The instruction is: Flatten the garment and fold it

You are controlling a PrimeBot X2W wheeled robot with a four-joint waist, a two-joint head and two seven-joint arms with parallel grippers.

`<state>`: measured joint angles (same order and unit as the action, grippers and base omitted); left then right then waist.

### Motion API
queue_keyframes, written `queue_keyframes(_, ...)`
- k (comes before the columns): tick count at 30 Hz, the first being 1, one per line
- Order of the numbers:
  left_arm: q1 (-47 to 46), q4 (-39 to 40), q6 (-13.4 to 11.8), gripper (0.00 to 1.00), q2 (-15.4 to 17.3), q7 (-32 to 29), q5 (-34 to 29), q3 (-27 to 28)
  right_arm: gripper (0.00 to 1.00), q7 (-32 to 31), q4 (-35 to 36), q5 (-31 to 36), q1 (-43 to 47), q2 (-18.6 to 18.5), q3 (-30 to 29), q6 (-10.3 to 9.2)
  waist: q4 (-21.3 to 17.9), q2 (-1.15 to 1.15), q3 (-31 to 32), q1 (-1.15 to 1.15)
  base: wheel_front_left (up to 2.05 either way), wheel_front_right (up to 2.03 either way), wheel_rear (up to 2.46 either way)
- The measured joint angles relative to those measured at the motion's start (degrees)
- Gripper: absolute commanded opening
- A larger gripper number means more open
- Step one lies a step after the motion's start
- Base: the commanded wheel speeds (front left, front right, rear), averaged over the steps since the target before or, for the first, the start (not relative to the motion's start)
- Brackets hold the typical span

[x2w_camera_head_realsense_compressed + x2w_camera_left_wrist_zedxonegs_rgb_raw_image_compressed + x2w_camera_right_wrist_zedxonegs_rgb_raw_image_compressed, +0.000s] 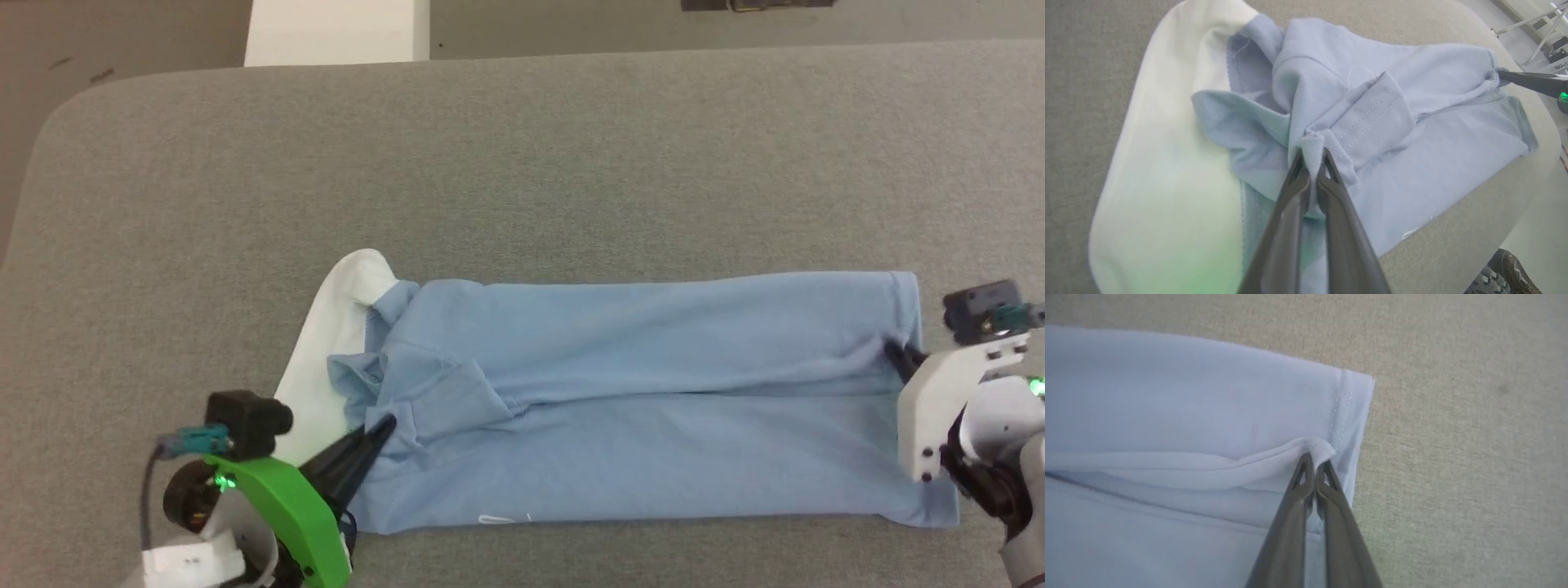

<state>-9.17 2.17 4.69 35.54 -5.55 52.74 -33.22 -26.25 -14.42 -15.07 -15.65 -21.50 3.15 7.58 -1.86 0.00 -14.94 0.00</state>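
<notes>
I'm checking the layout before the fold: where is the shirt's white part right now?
In the head view the white part lies at the garment's left end on the grey table, beside the left gripper, which pinches blue fabric.

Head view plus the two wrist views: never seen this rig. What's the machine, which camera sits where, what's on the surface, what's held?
It is a two-armed robot. The wide picture comes from a camera on its head, looking down at a grey fabric-covered table. The other two come from a camera on each wrist, looking along that arm's long dark jaws. On the table lies a light blue soft-fabric shirt with a white part at one end, stretched out sideways, with a fold running along its length. The left gripper has its jaws shut on a bunched bit of blue cloth near the white end. The right gripper has its jaws shut on the folded edge at the stitched hem end.
</notes>
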Motion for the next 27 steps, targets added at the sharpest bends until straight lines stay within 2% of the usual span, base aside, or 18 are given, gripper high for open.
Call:
queue_keyframes(4,-0.53,-3.05,0.60,0.00,-0.97,-0.23,-1.77,-2.09,0.00,-5.27,-0.26,-0.08,1.04,-0.40,0.69,0.00,0.49,0.00,-0.05,0.00,0.00,0.00,0.00)
queue_keyframes(5,-0.86,-3.90,0.64,0.07,-1.37,-0.13,-2.22,-2.52,0.00,-6.44,-0.15,-0.09,1.04,-0.19,0.36,0.00,0.48,0.00,-0.04,0.00,0.00,0.00,0.00)
queue_keyframes(6,-1.21,-4.76,0.65,0.48,-1.77,0.09,-2.71,-2.83,0.16,-7.56,-0.08,-0.09,1.04,0.25,-0.18,0.00,0.44,0.00,0.03,0.00,0.00,0.00,0.00)
queue_keyframes(7,-1.51,-5.43,0.65,1.00,-2.15,0.11,-3.03,-3.08,0.48,-8.39,0.09,-0.08,1.07,0.68,-0.45,0.00,0.41,0.00,0.17,0.00,0.00,0.00,0.00)
queue_keyframes(8,-1.58,-5.71,0.64,1.00,-2.53,0.25,-3.30,-3.14,1.00,-8.93,0.32,-0.08,1.25,1.01,-0.71,0.00,0.40,0.00,0.32,0.00,0.00,0.00,0.00)
queue_keyframes(11,-1.49,-6.19,0.12,1.00,-4.19,2.40,-3.35,-2.98,1.00,-10.32,1.70,-0.09,2.92,2.31,-2.47,0.00,0.38,0.00,1.08,0.00,0.00,0.00,0.00)
queue_keyframes(16,-0.45,-5.23,-2.47,1.00,-5.72,8.13,-4.32,-1.16,1.00,-10.21,6.13,-0.51,8.68,3.89,-7.00,0.00,0.70,0.00,2.86,0.00,0.00,0.00,0.00)
queue_keyframes(22,1.52,-4.07,-8.36,1.00,-7.35,17.08,-7.44,2.79,1.00,-3.76,13.52,-0.62,14.25,7.14,-11.87,0.00,1.44,0.00,4.78,0.00,0.00,0.00,0.00)
queue_keyframes(27,1.38,-5.28,-13.46,1.00,-9.17,20.02,-13.78,6.91,1.00,2.96,15.86,-0.66,16.16,10.65,-15.08,0.00,2.28,0.00,5.94,0.00,0.00,0.00,0.00)
